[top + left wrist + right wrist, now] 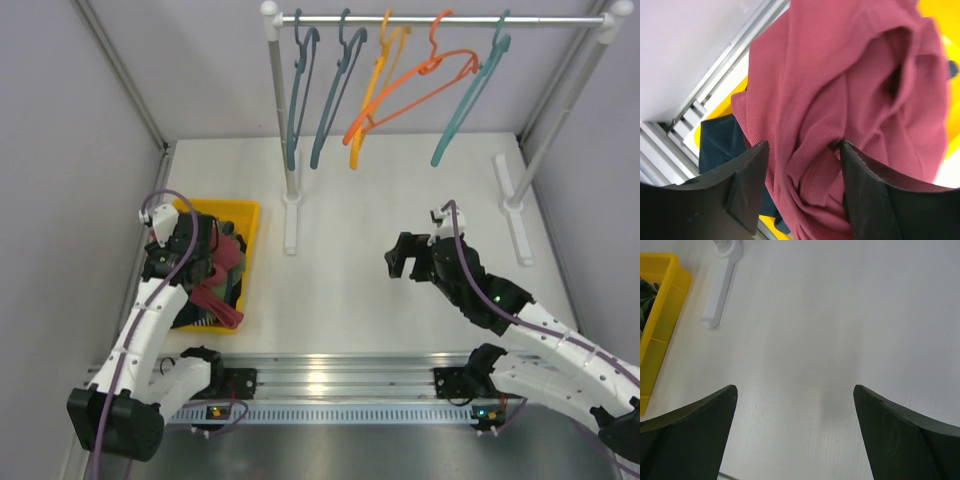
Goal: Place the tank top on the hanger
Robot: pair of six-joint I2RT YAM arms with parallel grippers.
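Observation:
The maroon tank top [228, 285] lies bunched in the yellow bin [245, 215] at the left, one end draping over the bin's near edge. My left gripper [213, 262] is down in the bin. In the left wrist view its fingers [802, 147] stand on either side of a gathered fold of the tank top [840, 90], closed in on the cloth. The light teal-green hanger [470, 95] hangs at the right end of the rail. My right gripper [400, 258] is open and empty above the bare white table [805, 330], mid-right.
The white rack's rail [440, 19] also carries two darker blue-teal hangers [300, 90], a yellow one [372, 95] and an orange one [420, 85]. The rack's feet [292, 225] stand on the table. Dark blue cloth [720, 142] lies under the tank top in the bin.

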